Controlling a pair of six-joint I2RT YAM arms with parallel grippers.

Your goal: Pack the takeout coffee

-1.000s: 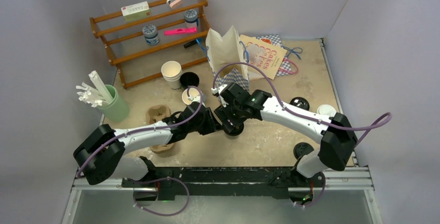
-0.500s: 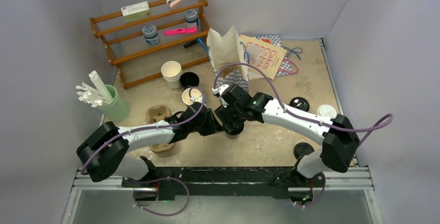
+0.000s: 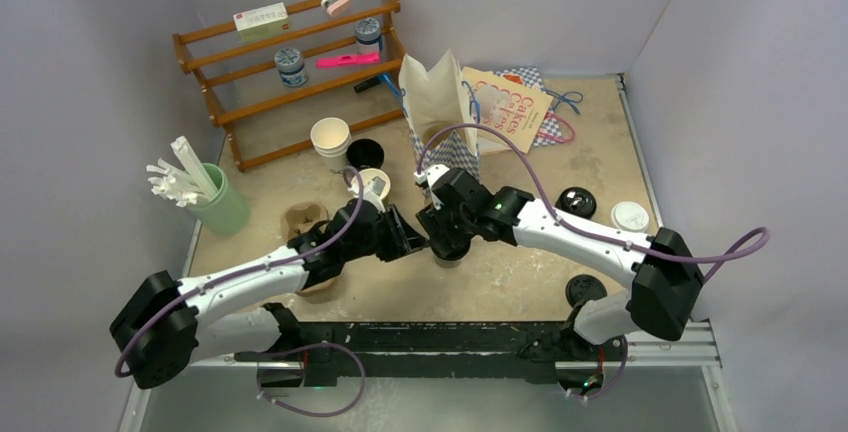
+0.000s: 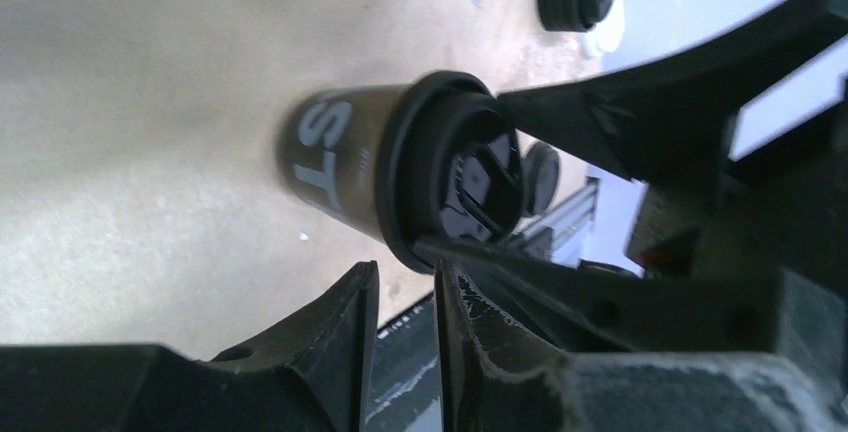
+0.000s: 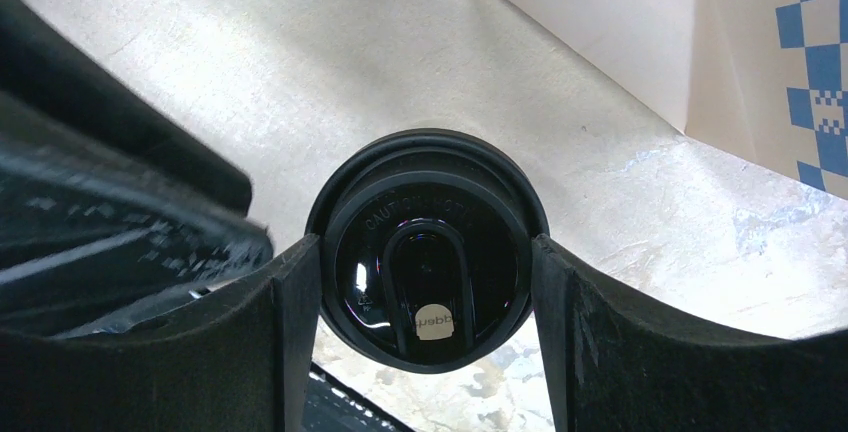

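Two right jaws flank the takeout coffee (image 5: 430,252), touching its lid rim.

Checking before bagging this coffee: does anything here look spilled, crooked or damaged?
Nothing stands out. The small brown paper cup stands upright on the beige tabletop, its round black plastic sip lid seated evenly, clamped by the right gripper. No spill shows. Spare black lids lie loose to the right.

Soft, even light from overhead fills the top view, leaving only faint shadows on the beige speckled tabletop (image 3: 520,272). The left wrist picture is a little smeared, with the left claw (image 4: 405,277) in focus. Small glare spots gleam on the round black plastic sip lid (image 5: 430,252).
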